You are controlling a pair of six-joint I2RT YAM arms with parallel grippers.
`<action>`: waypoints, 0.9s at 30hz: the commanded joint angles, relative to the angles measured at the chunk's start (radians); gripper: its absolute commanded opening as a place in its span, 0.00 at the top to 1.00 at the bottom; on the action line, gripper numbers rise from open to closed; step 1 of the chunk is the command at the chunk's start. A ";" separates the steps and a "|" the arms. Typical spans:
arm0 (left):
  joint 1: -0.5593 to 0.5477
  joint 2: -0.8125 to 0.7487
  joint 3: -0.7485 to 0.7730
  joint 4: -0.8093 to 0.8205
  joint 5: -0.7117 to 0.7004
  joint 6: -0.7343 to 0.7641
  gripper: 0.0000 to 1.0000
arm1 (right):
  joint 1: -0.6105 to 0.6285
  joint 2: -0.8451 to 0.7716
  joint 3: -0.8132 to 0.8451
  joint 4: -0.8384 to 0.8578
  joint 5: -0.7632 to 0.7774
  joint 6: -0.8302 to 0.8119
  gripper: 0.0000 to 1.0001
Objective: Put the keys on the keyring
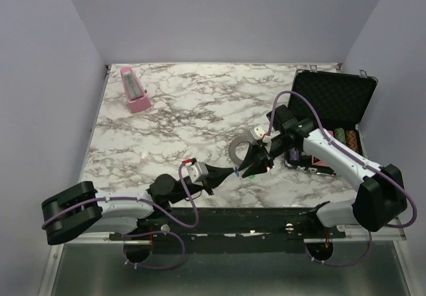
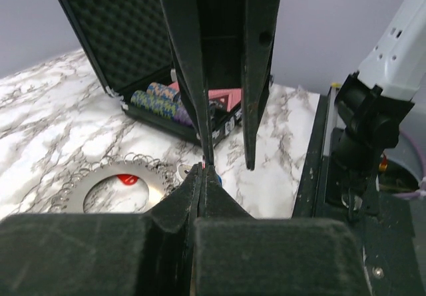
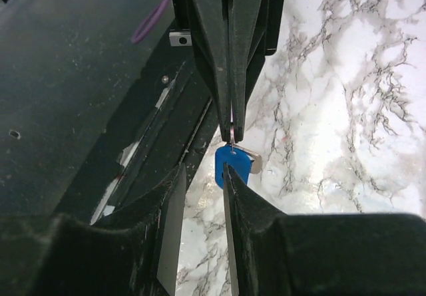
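The keyring (image 1: 233,151) lies flat on the marble table, just beyond both grippers. In the left wrist view the keyring (image 2: 74,191) shows its toothed rim, with a red key head (image 2: 126,178) inside its hole. My left gripper (image 3: 231,135) is shut on the thin loop of a blue-headed key (image 3: 229,166), which hangs well above the table. My right gripper (image 3: 203,169) is open, with one fingertip against the blue head. In the top view the left gripper (image 1: 236,171) and right gripper (image 1: 255,165) meet tip to tip. A green speck (image 1: 253,175) lies beside them.
An open black case (image 1: 329,120) with foam lining and stacked poker chips (image 2: 160,100) stands right of the keyring. A pink metronome (image 1: 135,91) stands at the far left. The table's near edge and black frame rail (image 3: 80,110) are just in front of the grippers.
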 commanded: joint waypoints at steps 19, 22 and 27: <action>-0.004 0.105 0.004 0.276 0.006 -0.086 1.00 | -0.006 -0.032 -0.066 0.253 -0.086 0.290 0.72; -0.006 0.113 0.006 0.283 0.003 -0.087 1.00 | -0.006 -0.032 -0.064 0.255 -0.086 0.291 0.76; -0.006 0.122 0.006 0.291 0.000 -0.090 1.00 | -0.008 -0.032 -0.061 0.249 -0.085 0.285 0.85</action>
